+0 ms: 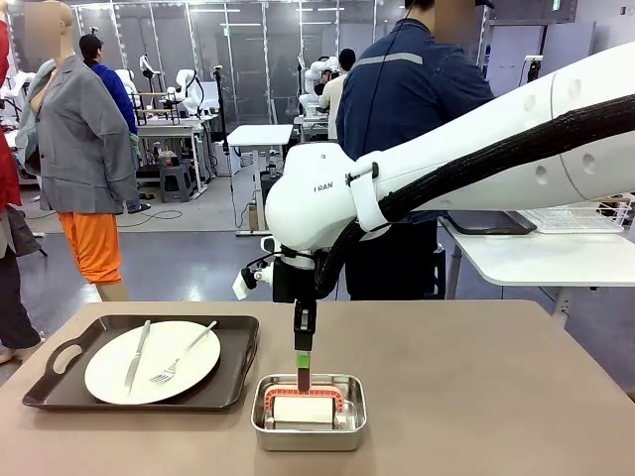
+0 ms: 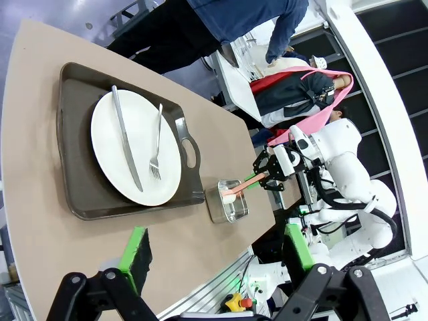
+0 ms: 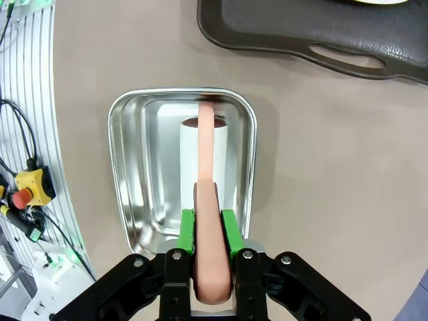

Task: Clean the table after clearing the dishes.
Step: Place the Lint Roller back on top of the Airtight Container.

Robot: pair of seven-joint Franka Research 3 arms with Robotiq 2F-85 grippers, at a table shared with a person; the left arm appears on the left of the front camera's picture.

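Fingers [image 3: 188, 231] of the right gripper [image 3: 208, 221] are squeezed tight on a pink handle [image 3: 206, 160], with one green pad on each side of it. This gripper points straight down over a small steel pan [image 3: 115, 167]. The pan sits at the near edge of the table [image 1: 476, 397], about in the middle. The pink handle runs from the fingers down into the pan. Its far end touches a white roller [image 3: 231, 154] that lies in the pan. Seen from the front, the white roller has a red edge around it.

The left gripper [image 2: 217, 257] is up high, looking down on the table. Its two fingers [image 2: 137, 254] are spread wide apart, and they hold nothing.

Just beside the pan, on its left, sits a dark tray [image 1: 45, 382] with handles. A round white plate [image 1: 109, 375] lies in the tray. A silver knife [image 1: 137, 357] and a fork [image 1: 184, 355] lie side by side on the plate. The tray and the plate are apart from both pairs of fingers. The right pair is over the pan, to the right of the tray. The left pair is well above it.

A person [image 1: 407, 89] in a dark blue jacket stands at the far side of the table.
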